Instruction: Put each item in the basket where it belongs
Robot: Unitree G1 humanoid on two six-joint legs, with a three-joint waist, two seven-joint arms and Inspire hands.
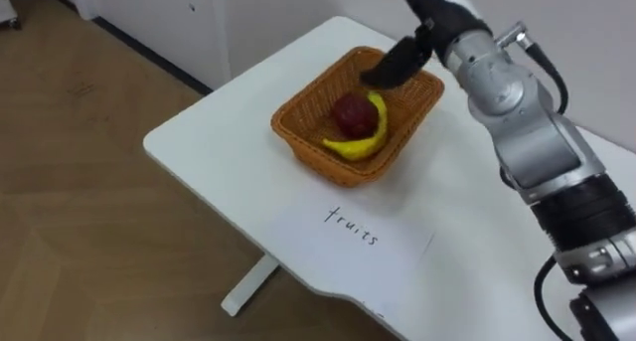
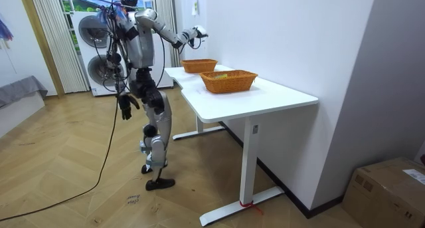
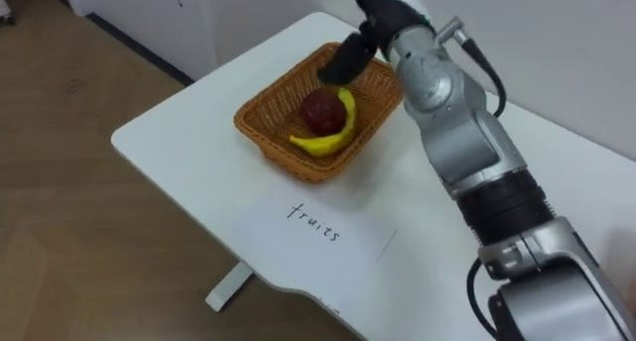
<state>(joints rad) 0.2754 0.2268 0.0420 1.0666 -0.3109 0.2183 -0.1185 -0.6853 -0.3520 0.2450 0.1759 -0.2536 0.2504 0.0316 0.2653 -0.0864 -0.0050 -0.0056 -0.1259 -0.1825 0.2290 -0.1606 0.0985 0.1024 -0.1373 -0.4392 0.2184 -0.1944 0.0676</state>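
A wicker basket (image 1: pixel 298 134) stands near the far corner of the white table (image 1: pixel 229 172). A red apple (image 1: pixel 350 113) and a yellow banana (image 1: pixel 364 142) lie in it. My right arm reaches in from the lower right, and my right hand (image 1: pixel 396 65) hangs over the basket's far rim, fingers straight and holding nothing. In the room view I stand at the table's long side with that hand (image 2: pixel 197 34) raised above the farther basket (image 2: pixel 199 65). My left hand (image 2: pixel 125 105) hangs at my side, fingers relaxed.
A handwritten paper label (image 1: pixel 353 227) lies in front of the fruit basket. A second wicker basket (image 2: pixel 229 80) stands on the nearer table. Washing machines (image 2: pixel 96 52) are behind me, a cardboard box (image 2: pixel 392 191) sits at the room view's right, and the floor is wood.
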